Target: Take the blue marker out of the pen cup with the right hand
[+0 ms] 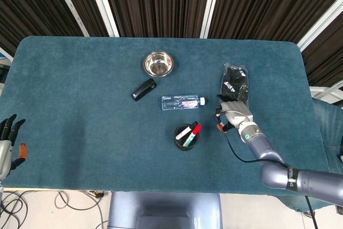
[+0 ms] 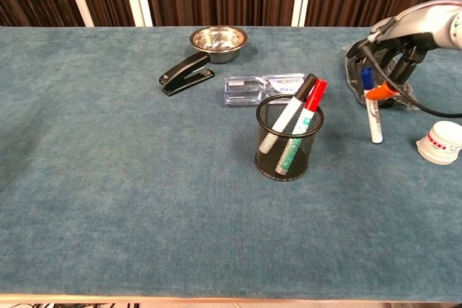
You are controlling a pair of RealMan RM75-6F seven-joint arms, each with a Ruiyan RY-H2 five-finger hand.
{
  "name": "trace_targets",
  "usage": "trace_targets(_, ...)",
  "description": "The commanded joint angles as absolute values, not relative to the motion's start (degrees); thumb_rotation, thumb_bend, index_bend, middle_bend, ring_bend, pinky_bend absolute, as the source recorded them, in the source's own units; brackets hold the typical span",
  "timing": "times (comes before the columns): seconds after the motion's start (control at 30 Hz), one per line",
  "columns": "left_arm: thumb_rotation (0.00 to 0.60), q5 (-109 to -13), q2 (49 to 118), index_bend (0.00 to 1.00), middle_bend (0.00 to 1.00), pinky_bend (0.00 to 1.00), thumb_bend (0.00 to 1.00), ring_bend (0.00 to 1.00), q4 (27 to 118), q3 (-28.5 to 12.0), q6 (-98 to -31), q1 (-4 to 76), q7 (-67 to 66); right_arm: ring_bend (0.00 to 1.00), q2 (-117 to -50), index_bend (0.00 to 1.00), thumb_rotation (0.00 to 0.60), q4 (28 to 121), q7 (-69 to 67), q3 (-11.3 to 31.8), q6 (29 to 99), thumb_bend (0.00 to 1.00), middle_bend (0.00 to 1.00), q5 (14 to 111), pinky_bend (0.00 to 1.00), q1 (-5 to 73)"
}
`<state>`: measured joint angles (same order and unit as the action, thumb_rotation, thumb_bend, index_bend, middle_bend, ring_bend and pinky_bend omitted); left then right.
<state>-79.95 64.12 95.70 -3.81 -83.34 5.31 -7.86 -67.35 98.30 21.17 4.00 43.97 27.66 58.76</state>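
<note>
The blue marker (image 2: pixel 372 113), white-bodied with a blue cap, is out of the cup and stands nearly upright, its lower end at the cloth. My right hand (image 1: pixel 233 114) (image 2: pixel 395 47) pinches it near the cap, an orange fingertip (image 2: pixel 382 92) against it. The black mesh pen cup (image 1: pixel 186 137) (image 2: pixel 288 143) stands left of the hand and holds a black-capped and a red-capped marker. My left hand (image 1: pixel 8 144) hangs off the table's near left edge, fingers apart, holding nothing.
A steel bowl (image 1: pixel 158 63) (image 2: pixel 218 38), a black stapler (image 1: pixel 144 89) (image 2: pixel 186 73) and a clear plastic bottle (image 1: pixel 182 102) (image 2: pixel 260 86) lie behind the cup. A black packet (image 1: pixel 236 80) (image 2: pixel 358 66) sits behind the right hand. A white round jar stands at the right.
</note>
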Motion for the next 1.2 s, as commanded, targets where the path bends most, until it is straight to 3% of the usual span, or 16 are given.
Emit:
trace_targets(0.03,0.6,-80.0,64.1,0.12,0.0,0.0,0.59,0.0,95.7,-3.8,-83.4,5.3,-7.8,0.0,-68.3,0.31,0.6,99.5,23.2,3.4,45.0,0.24,0.0,26.0,0.16,60.3)
trace_targets(0.13,0.6,-80.0,64.0,0.12,0.0,0.0,0.59,0.0,95.8,-3.9,-83.6,5.2,-7.6,0.0,-68.3,0.11,0.6,100.6,21.9,5.3,47.2,0.16,0.0,25.6,0.16,60.3)
trace_targets(0.2,0.6,-80.0,64.0,0.12,0.0,0.0,0.59,0.0,95.8,-3.9,-83.6,5.2,-7.5,0.0,-67.6,0.04,0.6,101.3,21.0,6.5,48.2,0.14,0.0,25.7,0.16,60.0)
trace_targets(0.57,0.6,-80.2,63.9,0.12,0.0,0.0,0.59,0.0,95.8,-3.8,-83.7,5.2,-7.6,0.0,-60.2,0.02,0.6,104.8,20.7,6.5,51.1,0.13,0.0,26.0,0.16,57.6)
trace_targets(0.7,0.6,-80.3,64.0,0.12,0.0,0.0,0.59,0.0,95.7,-3.9,-84.0,5.2,-7.8,0.0,-57.2,0.01,0.6,110.6,18.3,2.9,61.0,0.13,0.0,39.5,0.16,49.0)
trace_targets(0.87,0.6,-80.5,64.2,0.12,0.0,0.0,0.59,0.0,95.8,-3.8,-84.3,5.0,-8.1,0.0,-59.3,0.01,0.6,110.6,13.1,-2.9,75.9,0.14,0.0,59.6,0.16,36.2)
trace_targets(1.2,0.6,-80.4,64.2,0.12,0.0,0.0,0.59,0.0,95.7,-3.8,-84.2,5.0,-8.4,0.0,-64.6,0.01,0.6,105.0,10.6,-9.6,91.2,0.16,0.0,76.5,0.16,21.3)
